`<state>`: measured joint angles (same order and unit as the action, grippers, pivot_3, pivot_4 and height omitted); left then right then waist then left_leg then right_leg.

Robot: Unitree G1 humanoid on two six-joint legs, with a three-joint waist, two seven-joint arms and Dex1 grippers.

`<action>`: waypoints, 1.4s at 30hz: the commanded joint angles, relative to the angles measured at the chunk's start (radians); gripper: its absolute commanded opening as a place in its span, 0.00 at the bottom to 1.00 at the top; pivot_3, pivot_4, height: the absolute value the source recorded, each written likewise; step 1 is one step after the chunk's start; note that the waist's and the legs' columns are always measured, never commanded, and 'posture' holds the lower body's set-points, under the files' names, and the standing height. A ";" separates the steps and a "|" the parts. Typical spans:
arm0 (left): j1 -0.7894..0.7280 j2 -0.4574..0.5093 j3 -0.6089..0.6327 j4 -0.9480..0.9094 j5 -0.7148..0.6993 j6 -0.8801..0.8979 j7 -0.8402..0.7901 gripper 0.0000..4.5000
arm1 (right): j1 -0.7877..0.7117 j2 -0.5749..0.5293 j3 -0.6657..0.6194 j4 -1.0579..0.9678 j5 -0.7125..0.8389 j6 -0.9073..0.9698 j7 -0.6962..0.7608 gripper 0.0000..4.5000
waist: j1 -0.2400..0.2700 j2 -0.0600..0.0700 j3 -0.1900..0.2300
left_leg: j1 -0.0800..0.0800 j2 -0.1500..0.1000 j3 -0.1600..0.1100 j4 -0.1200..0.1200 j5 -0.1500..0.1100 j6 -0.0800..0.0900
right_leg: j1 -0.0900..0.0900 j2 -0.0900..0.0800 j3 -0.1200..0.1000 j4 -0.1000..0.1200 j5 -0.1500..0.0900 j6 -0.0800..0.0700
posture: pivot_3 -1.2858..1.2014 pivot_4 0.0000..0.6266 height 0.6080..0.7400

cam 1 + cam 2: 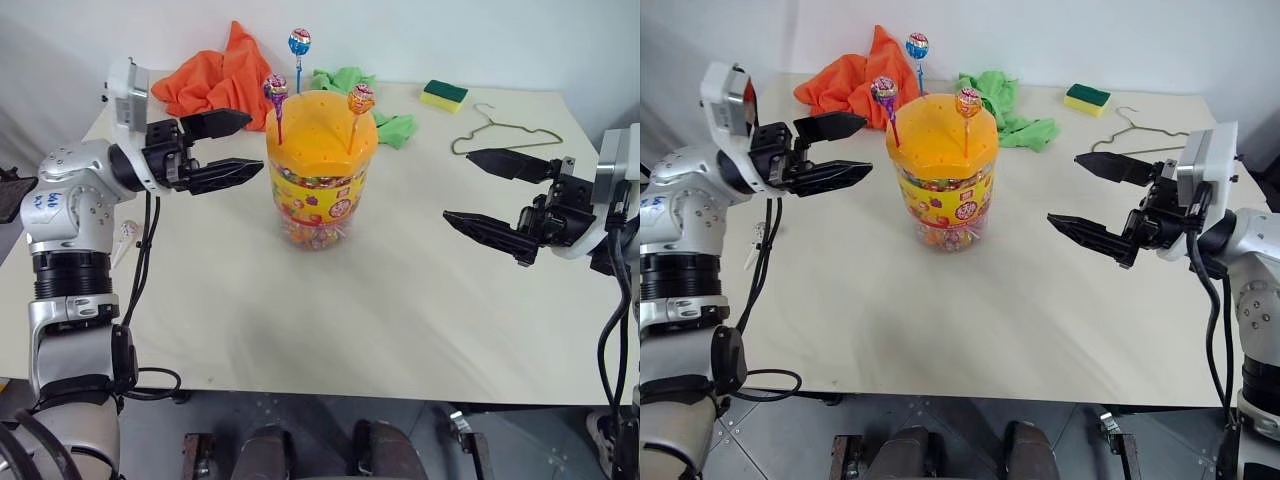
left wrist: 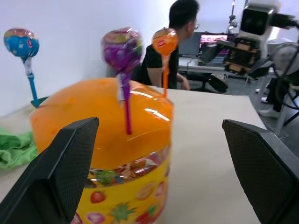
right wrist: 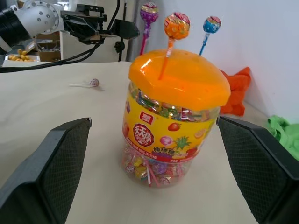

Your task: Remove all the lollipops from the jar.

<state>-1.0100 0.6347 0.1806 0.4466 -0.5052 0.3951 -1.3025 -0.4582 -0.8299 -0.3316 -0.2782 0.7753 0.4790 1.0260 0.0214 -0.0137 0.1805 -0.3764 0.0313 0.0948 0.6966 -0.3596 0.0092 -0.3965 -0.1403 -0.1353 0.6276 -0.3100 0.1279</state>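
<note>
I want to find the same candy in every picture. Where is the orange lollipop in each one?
Left eye view: orange lollipop stands at the right side of the jar's orange lid.
Right eye view, again on the lid's right side.
Left wrist view, just right of the purple lollipop.
Right wrist view, between the purple and blue lollipops.
Shared landmark: the orange lid.

Pale table (image 1: 400, 320) carries jar (image 1: 320, 190), orange cloth (image 1: 215, 75), green cloth (image 1: 350, 85), sponge (image 1: 444, 94), wire hanger (image 1: 505, 128), one loose lollipop (image 3: 93, 83)
</note>
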 commanded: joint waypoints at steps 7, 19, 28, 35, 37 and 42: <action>-0.196 -0.104 -0.025 0.243 0.072 -0.168 0.037 0.91 | 0.019 -0.015 -0.072 -0.081 0.039 0.011 -0.057 1.00 | 0.002 0.000 0.000 | -0.001 0.000 0.000 0.001 0.000 0.001 | 0.000 0.000 0.000 0.000 0.001 0.001 | 0.52 0.24 1.00; -0.271 -0.108 -0.034 0.324 0.089 -0.193 0.002 0.11 | 0.064 -0.018 -0.108 -0.119 0.043 0.007 -0.092 1.00 | 0.003 0.000 0.000 | -0.002 0.000 0.000 0.001 -0.001 0.001 | 0.000 0.000 0.000 -0.001 0.001 0.001 | 0.52 0.24 1.00; -0.355 -0.093 -0.027 0.236 0.101 -0.137 0.106 0.00 | 0.034 -0.013 -0.092 -0.100 0.042 -0.002 -0.089 1.00 | 0.004 0.000 0.000 | -0.003 0.000 -0.001 0.002 -0.001 0.001 | 0.000 0.000 0.000 -0.001 0.001 0.002 | 0.52 0.24 1.00; -0.380 0.006 -0.019 0.186 0.174 0.016 0.342 0.00 | 0.020 -0.014 -0.076 -0.087 0.040 0.003 -0.074 1.00 | -0.003 0.000 0.000 | -0.002 0.000 -0.001 0.001 -0.001 0.001 | 0.000 0.000 0.000 -0.001 0.001 0.002 | 0.52 0.24 1.00; -0.362 0.068 -0.022 0.171 0.210 0.098 0.413 0.00 | 0.018 -0.013 -0.072 -0.083 0.038 0.003 -0.069 1.00 | -0.006 0.000 0.000 | -0.002 0.000 -0.001 0.001 -0.001 0.001 | -0.001 0.000 0.000 -0.001 0.001 0.002 | 0.52 0.24 1.00; -0.241 0.218 -0.088 0.079 0.303 0.407 0.516 0.00 | -0.006 -0.007 -0.040 -0.058 0.032 -0.001 -0.049 1.00 | -0.023 0.000 0.000 | -0.002 0.000 -0.001 0.000 -0.001 0.001 | -0.001 0.000 0.000 -0.001 0.001 0.002 | 0.52 0.24 1.00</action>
<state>-1.2739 0.8354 0.1188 0.5878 -0.2305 0.7055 -0.8166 -0.4391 -0.8287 -0.3653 -0.3325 0.8012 0.4984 0.9663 -0.0018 -0.0138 0.1807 -0.3780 0.0311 0.0936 0.6963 -0.3603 0.0105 -0.3975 -0.1403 -0.1351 0.6270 -0.3091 0.1296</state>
